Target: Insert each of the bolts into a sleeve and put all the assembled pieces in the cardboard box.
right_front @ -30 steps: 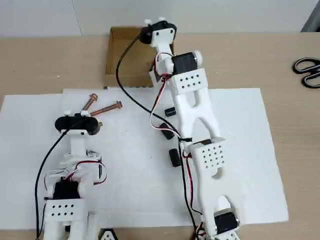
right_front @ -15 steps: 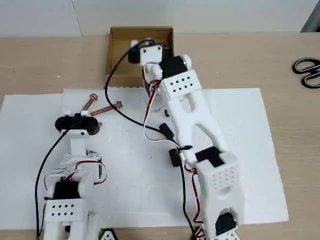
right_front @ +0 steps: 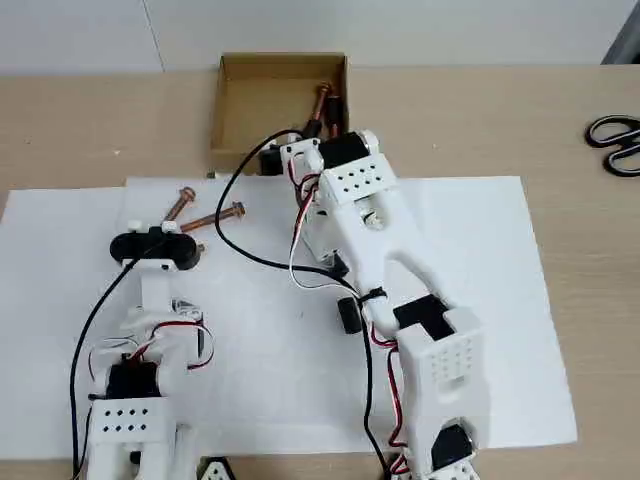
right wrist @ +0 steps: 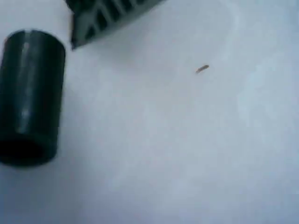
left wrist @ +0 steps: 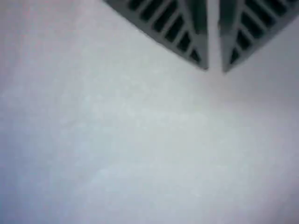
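My left gripper (left wrist: 215, 68) is clenched on nothing, its tips almost meeting just above the white paper (left wrist: 117, 149). From overhead, two loose bolts (right_front: 214, 216) lie on the sheet just beyond it.

I cannot tell whether my right gripper (right wrist: 100, 18) is clenched or released. It hangs low over the paper with a black sleeve (right wrist: 30, 98) on its side just beside it, open end toward the camera. The right arm stretches across the sheet, its wrist at the near edge of the cardboard box (right_front: 240, 100). Inside the box, by the right wall, a third bolt (right_front: 320, 102) lies with something dark next to it. I cannot tell if that is a sleeve seated on it. A second sleeve (right_front: 350, 316) lies on the paper beside the right arm. Scissors (right_front: 615, 132) rest on the bare table (right_front: 80, 130), far right.
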